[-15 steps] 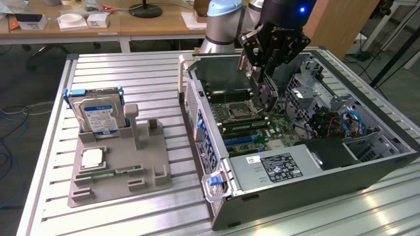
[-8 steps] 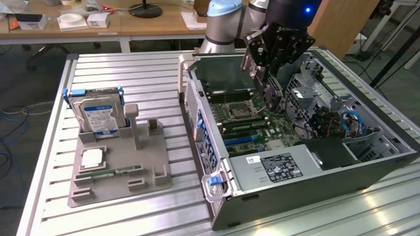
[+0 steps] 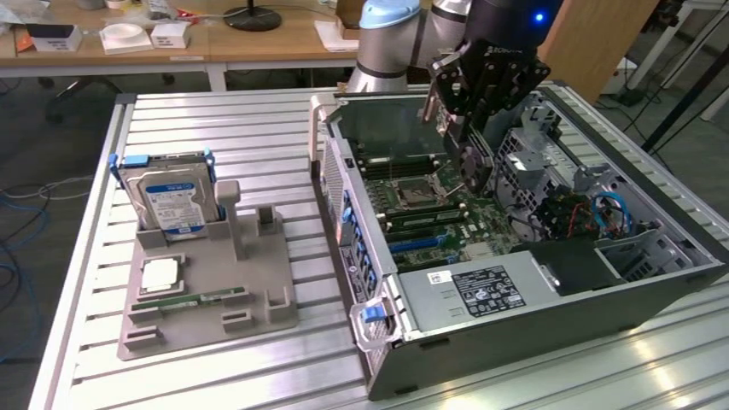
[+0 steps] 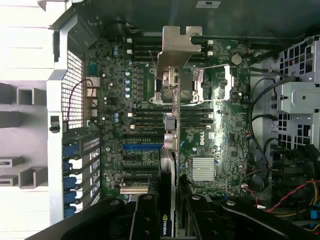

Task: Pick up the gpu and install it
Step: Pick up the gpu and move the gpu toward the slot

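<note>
- The gripper (image 4: 170, 216) is closed on the gpu (image 4: 171, 130) – a finger on each flat face, at the end away from the bracket.
- The card hangs edge-on over the open computer case (image 3: 638, 286), clear of the board, with its silver end bracket (image 4: 178, 46) farthest from the fingers.
- Judged as handling: light and stiff, but fragile – bare circuitry and a thin connector edge, so the flat faces are the safe hold, not the bracket or the contacts.
- The smooth faces could slip or pivot in a narrow pinch, and any tilt would spoil the line-up.
- Below lies the motherboard (image 4: 215, 145), with the blue expansion slot (image 4: 142, 147) just beside the card's line.
- Farther off, on the exterior view's left, a hard drive (image 3: 171, 201) stands in the grey parts tray (image 3: 265, 323).
</note>
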You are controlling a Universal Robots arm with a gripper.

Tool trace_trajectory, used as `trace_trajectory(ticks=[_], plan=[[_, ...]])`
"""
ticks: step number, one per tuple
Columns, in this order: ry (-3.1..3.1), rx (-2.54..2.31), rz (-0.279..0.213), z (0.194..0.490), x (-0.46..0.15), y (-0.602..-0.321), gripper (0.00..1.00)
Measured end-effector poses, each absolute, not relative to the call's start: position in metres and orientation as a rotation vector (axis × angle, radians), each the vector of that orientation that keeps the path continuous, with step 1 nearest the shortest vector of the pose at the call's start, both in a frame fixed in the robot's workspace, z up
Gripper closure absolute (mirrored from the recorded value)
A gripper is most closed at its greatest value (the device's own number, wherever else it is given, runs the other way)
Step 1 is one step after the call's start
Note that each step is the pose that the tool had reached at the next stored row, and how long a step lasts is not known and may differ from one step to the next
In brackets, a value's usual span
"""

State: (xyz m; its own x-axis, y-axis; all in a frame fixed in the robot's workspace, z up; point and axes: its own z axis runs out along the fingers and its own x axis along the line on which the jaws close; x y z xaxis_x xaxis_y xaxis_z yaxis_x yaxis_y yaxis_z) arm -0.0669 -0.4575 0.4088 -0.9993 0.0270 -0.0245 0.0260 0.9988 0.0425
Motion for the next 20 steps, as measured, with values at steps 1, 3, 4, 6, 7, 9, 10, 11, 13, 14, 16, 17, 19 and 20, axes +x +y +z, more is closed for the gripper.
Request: trace_trajectory(ticks=[1, 3, 4, 6, 7, 9, 10, 11, 13, 14, 16, 17, 19, 20], plan=[[3.116, 0.041, 0.066, 0.409, -0.067, -0.458, 0.74], [3.116, 0.041, 0.066, 0.409, -0.067, -0.458, 0.74], [3.116, 0.041, 0.066, 0.409, -0.067, -0.458, 0.74], [3.116, 0.041, 0.066, 0.409, -0.067, -0.458, 0.74], [3.116, 0.041, 0.066, 0.409, -0.066, -0.458, 0.74], [3.116, 0.041, 0.066, 0.409, -0.064, -0.458, 0.74], [3.116, 0.041, 0.066, 0.409, -0.063, -0.458, 0.74], [3.116, 0.041, 0.066, 0.409, -0.062, -0.458, 0.74], [3.116, 0.041, 0.066, 0.409, -0.059, -0.458, 0.74], [3.116, 0.040, 0.066, 0.409, -0.058, -0.458, 0.74], [3.116, 0.041, 0.066, 0.409, -0.056, -0.458, 0.74], [3.116, 0.040, 0.066, 0.409, -0.056, -0.458, 0.74], [3.116, 0.041, 0.066, 0.409, -0.056, -0.458, 0.74], [3.116, 0.041, 0.066, 0.409, -0.056, -0.458, 0.74]])
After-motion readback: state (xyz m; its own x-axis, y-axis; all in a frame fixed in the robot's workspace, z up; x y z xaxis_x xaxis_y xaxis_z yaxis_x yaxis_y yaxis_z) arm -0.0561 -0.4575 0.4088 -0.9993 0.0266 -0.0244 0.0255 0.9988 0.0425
